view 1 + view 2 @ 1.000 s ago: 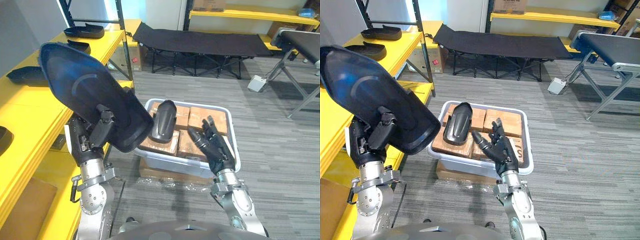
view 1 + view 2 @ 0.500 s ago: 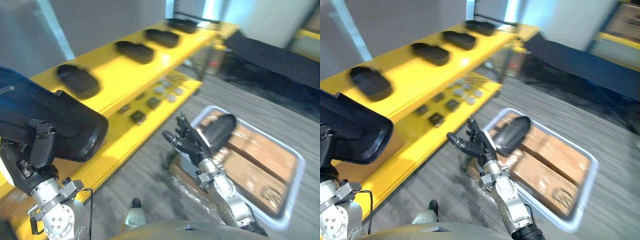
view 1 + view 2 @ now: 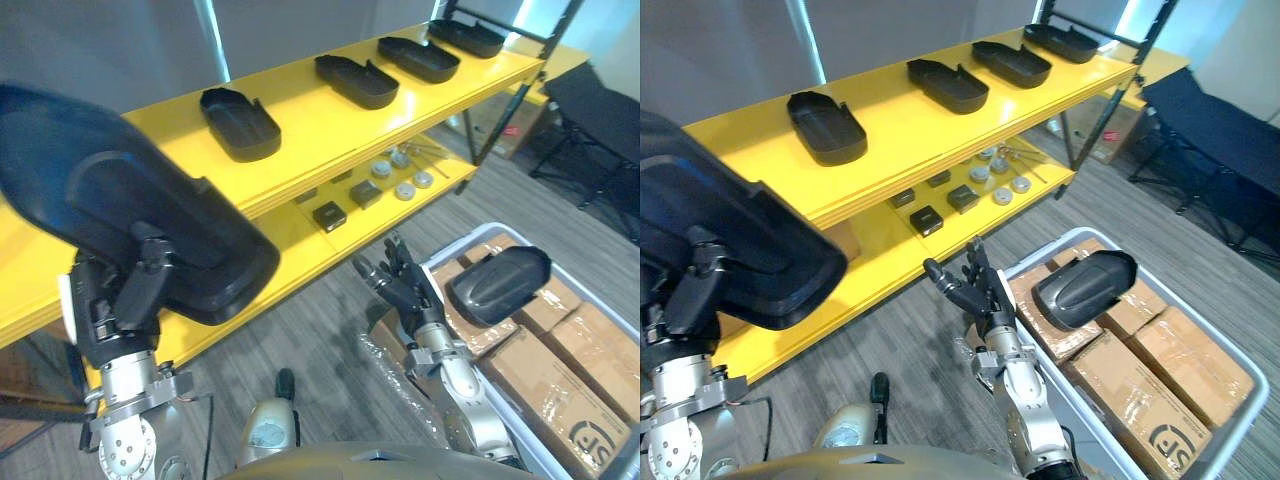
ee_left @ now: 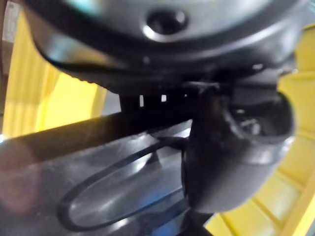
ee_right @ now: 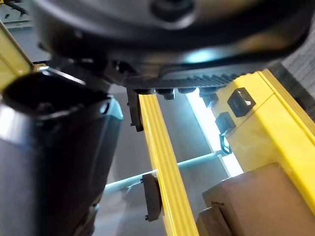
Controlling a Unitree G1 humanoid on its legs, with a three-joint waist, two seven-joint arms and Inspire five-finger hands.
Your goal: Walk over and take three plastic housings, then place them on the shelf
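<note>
1. One black plastic housing (image 3: 130,205) is gripped in the left hand (image 3: 118,305) and held high in front of the shelf (image 3: 320,130). Its broad open side faces the head camera, and the thumb is clamped on that face near the lower edge.
2. The right hand (image 3: 400,290) hangs out from the shelf's lower tier with its fingers straight and spread, carrying nothing.
3. A second housing (image 3: 1083,288) lies loose on cardboard boxes (image 3: 1160,395) in a pale bin (image 3: 1048,248) on the floor. It is farther out from the shelf than the right hand, close to that hand but not touching it.
4. Four more housings sit in a row along the shelf's top tier. The nearest shelved housing (image 3: 240,122) lies open side up with bare yellow board beside it. Small parts (image 3: 345,195) lie on the tier below.
5. The shell looks thin, stiff and light, and its glossy back is probably slippery. It is large for one hand, so a hold at one end leaves a long overhang that could swing or twist. A pinch across the rim wall, midway along a long side, would likely be steadier.
6. The step in hand appears to be setting the held housing on the top tier. It would need to go down flat and open side up, onto bare board.
</note>
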